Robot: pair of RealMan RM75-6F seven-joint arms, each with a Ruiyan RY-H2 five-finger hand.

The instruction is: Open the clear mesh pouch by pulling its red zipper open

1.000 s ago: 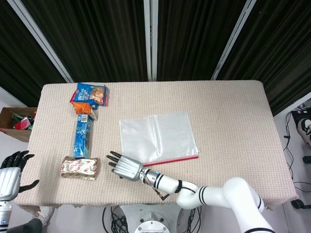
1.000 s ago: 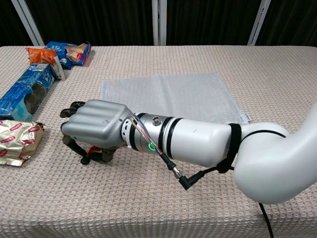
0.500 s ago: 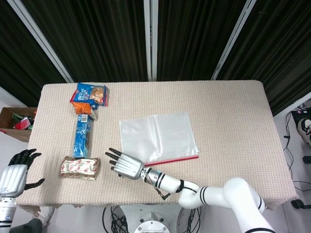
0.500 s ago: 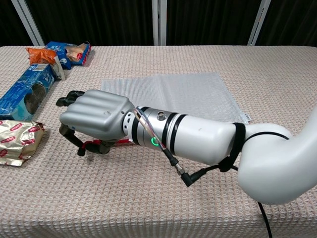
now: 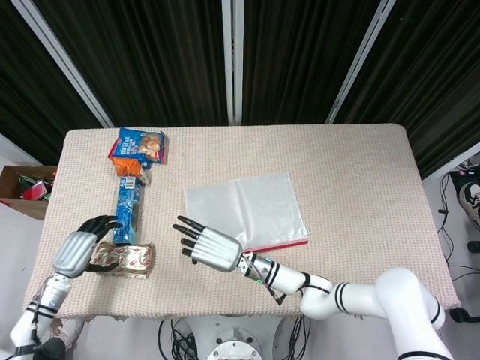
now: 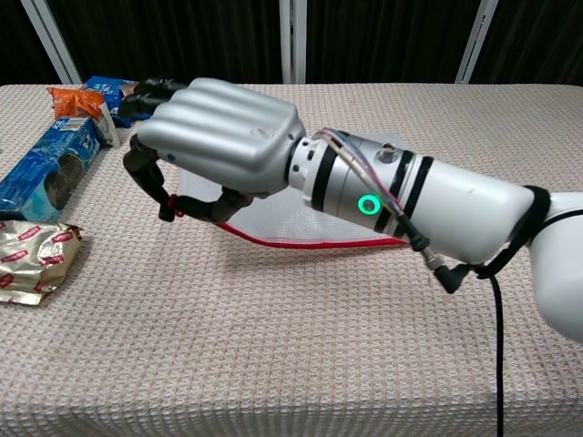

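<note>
Both hands were seen beside the clear mesh pouch (image 5: 246, 210): its red zipper (image 6: 301, 240) was pinched mid-pull by the raised right hand (image 6: 223, 137), while the left hand (image 5: 75, 253), fingers spread emptily, was judged needed for anchoring.

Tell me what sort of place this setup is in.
Probably a robot lab or data-collection booth, not a home: a table in beige woven cloth, black pleated curtains on metal poles behind it, and loose cables on the floor beside it.
</note>
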